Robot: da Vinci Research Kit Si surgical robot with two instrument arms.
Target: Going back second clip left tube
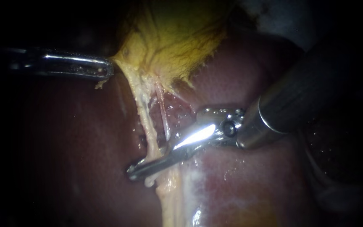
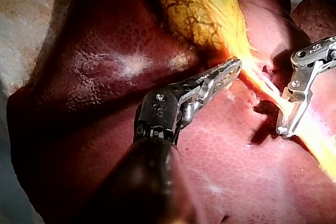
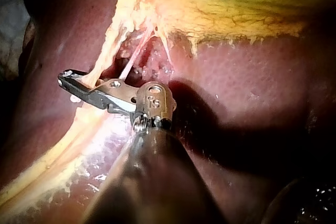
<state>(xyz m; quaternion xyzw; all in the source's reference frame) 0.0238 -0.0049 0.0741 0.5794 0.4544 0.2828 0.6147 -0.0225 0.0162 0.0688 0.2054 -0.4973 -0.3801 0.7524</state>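
The yellow gallbladder (image 1: 173, 38) lies on the dark red liver (image 1: 64, 147). Two strands run down from it: the thick pale left tube (image 1: 145, 122) and a thinner pink right tube (image 1: 163, 113). My left instrument (image 1: 108, 69) comes in from the left, its jaws shut on the gallbladder's lower edge, also seen in the left wrist view (image 2: 233, 69). My right instrument (image 1: 132, 172) reaches across the left tube low down. Its slim jaws stand slightly open with the tube between them (image 3: 68, 82). Whether a clip sits there I cannot tell.
Pale fatty tissue (image 1: 169, 197) continues below the right instrument's jaws. A small raw pocket (image 3: 147, 59) opens between the two tubes. The right instrument's dark shaft (image 1: 307, 84) fills the upper right of the endoscope view.
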